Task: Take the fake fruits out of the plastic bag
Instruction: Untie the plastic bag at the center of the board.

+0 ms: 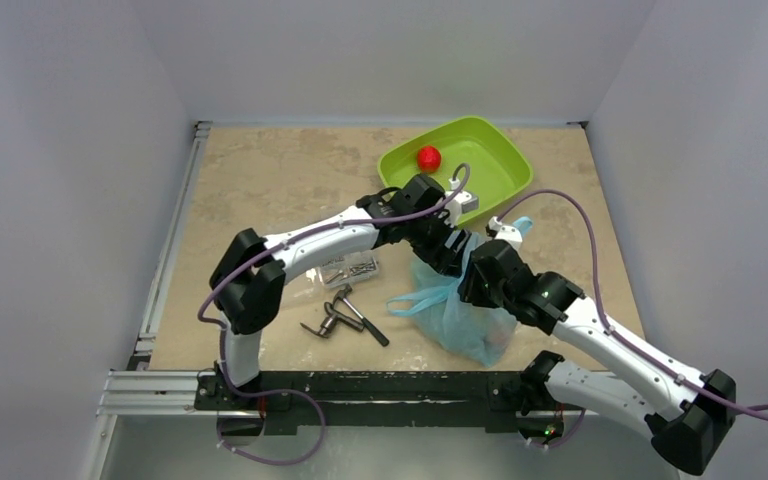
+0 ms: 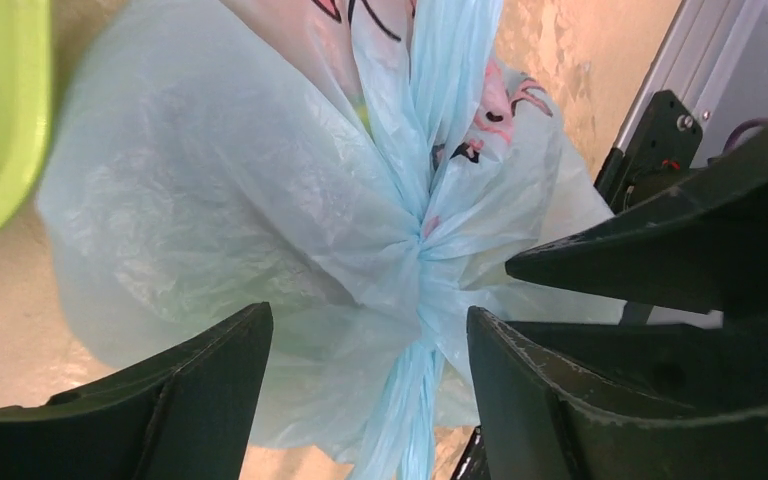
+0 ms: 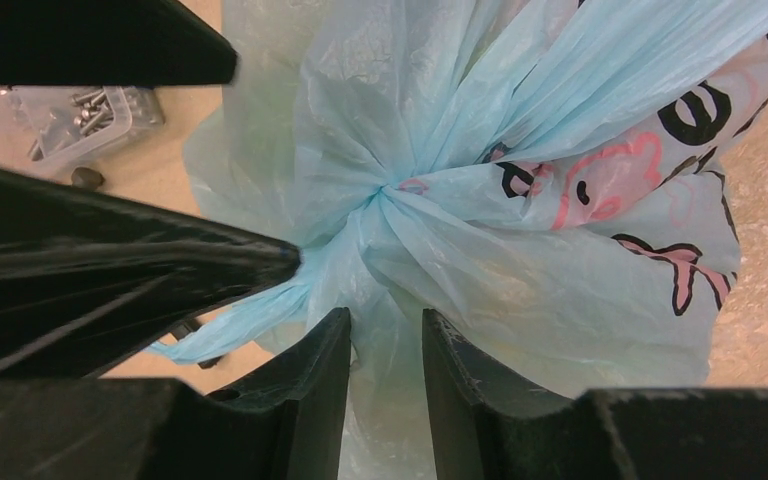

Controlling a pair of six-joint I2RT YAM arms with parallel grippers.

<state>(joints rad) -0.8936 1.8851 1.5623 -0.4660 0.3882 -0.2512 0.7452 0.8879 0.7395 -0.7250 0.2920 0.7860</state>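
Note:
The light-blue plastic bag (image 1: pixel 465 315) stands on the table, its neck tied in a knot (image 2: pixel 422 235). Pink and black printed marks show on it (image 3: pixel 610 185). My left gripper (image 2: pixel 370 390) is open, its fingers wide apart either side of the twisted handle below the knot. My right gripper (image 3: pixel 386 345) is open with its jaws close together and a fold of the bag's film between them, just under the knot (image 3: pixel 390 190). Both grippers meet over the bag's top (image 1: pixel 465 262). One red fake fruit (image 1: pixel 429 158) lies in the green tub. The fruits in the bag are hidden.
A lime-green tub (image 1: pixel 500 150) stands at the back right, next to the bag. A clear box of screws (image 1: pixel 350 268) and grey metal tools (image 1: pixel 345 315) lie left of the bag. The screws also show in the right wrist view (image 3: pixel 90 115).

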